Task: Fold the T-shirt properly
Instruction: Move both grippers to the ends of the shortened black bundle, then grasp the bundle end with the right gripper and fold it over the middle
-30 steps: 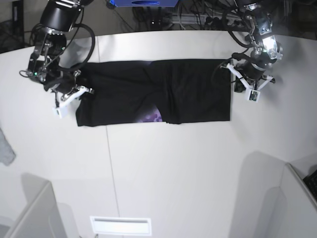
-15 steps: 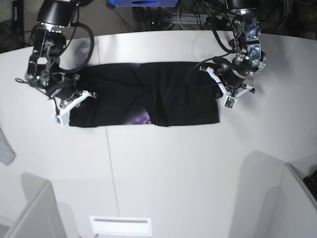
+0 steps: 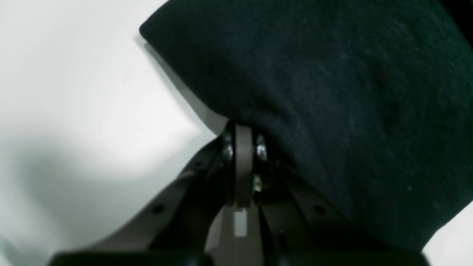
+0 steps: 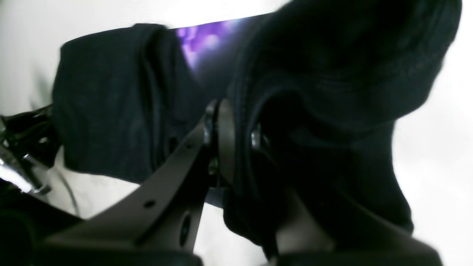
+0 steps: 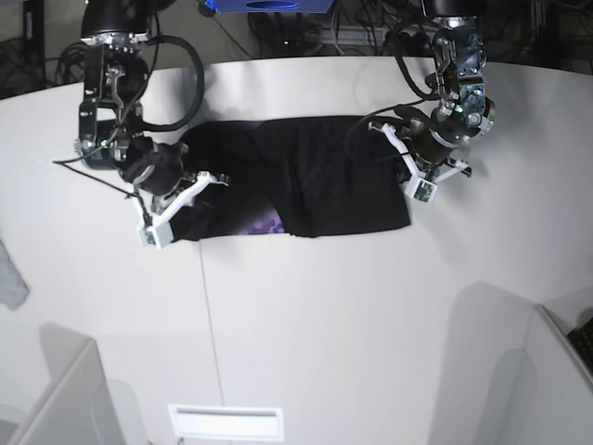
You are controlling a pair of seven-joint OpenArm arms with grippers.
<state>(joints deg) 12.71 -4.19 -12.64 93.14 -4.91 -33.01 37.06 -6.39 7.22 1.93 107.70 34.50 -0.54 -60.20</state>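
Both claws, left (image 5: 419,176) and right (image 5: 171,206), pinch the T-shirt's (image 5: 306,185) ends.

One black T-shirt (image 5: 306,185) lies on the one white bench (image 5: 306,324). Two robot arms reach over it, each ending in one pincer: the left pincer (image 5: 414,170) at one end of the shirt, the right pincer (image 5: 171,195) at the other, so two pincers in all. One purple patch of print (image 5: 267,222) shows on the shirt. One small grey scrap of cloth (image 5: 11,278) sits at the bench's edge.
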